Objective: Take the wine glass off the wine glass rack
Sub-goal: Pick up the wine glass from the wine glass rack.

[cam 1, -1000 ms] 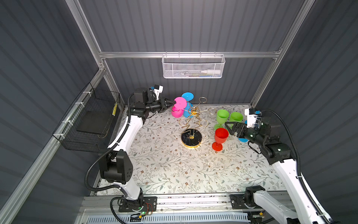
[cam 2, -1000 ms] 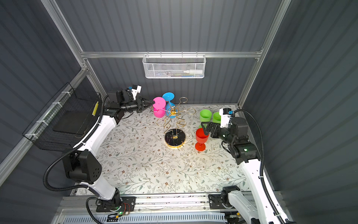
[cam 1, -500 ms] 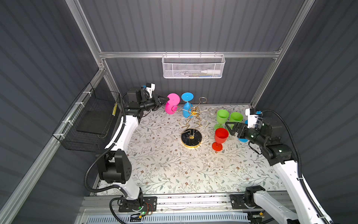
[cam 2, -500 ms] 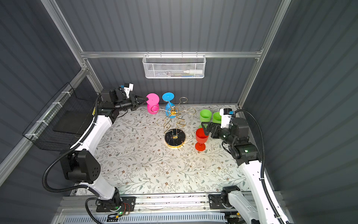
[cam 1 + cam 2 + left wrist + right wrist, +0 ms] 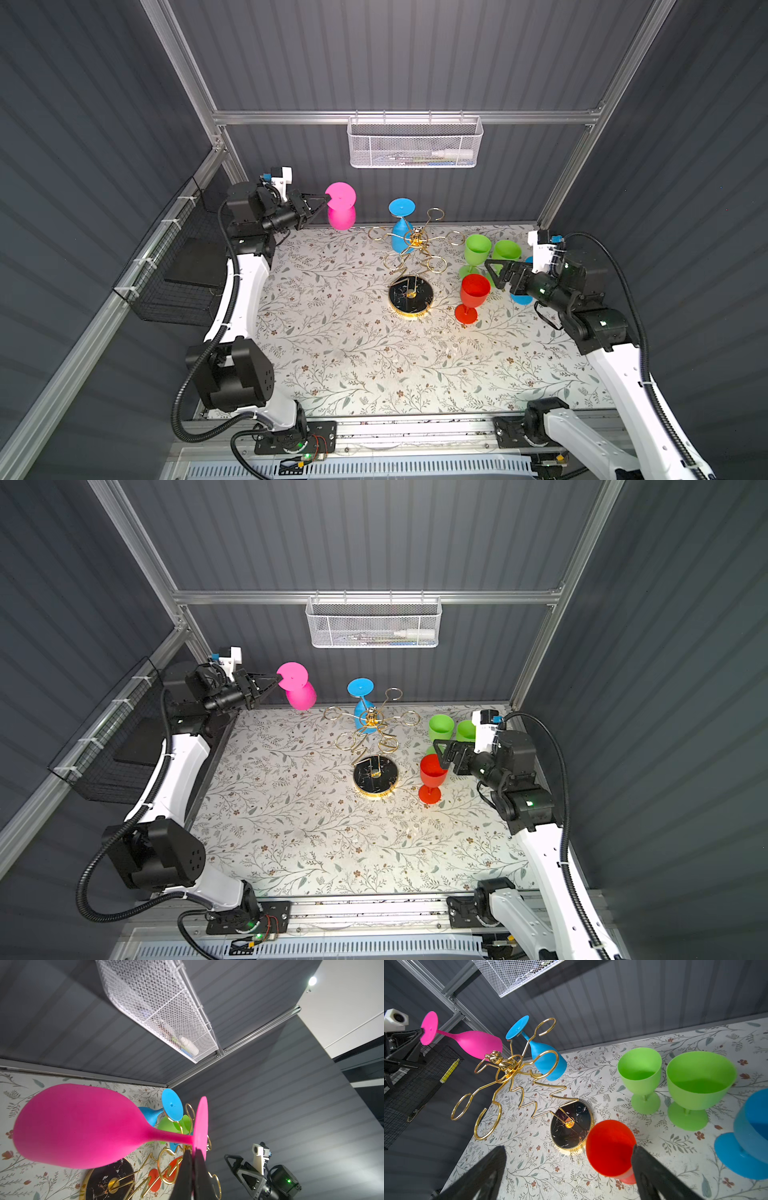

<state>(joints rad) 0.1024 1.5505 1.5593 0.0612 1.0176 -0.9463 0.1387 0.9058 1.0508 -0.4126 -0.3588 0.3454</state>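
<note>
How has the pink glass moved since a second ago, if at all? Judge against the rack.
Yes. The pink glass moved away from the wine glass rack, leftward.

A white mesh basket [image 5: 415, 143] on the back rail holds what may be a marker [image 5: 451, 154], a black wire basket [image 5: 174, 266] hangs on the side wall, and green goblets [image 5: 477, 249] stand upright behind a red goblet [image 5: 473, 291] on the floral table [image 5: 353, 353].

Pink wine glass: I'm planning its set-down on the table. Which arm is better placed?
Left. The left end effector is shut on the foot of the pink wine glass, clear of the wine glass rack; the right end effector is open beside the red glass.
</note>
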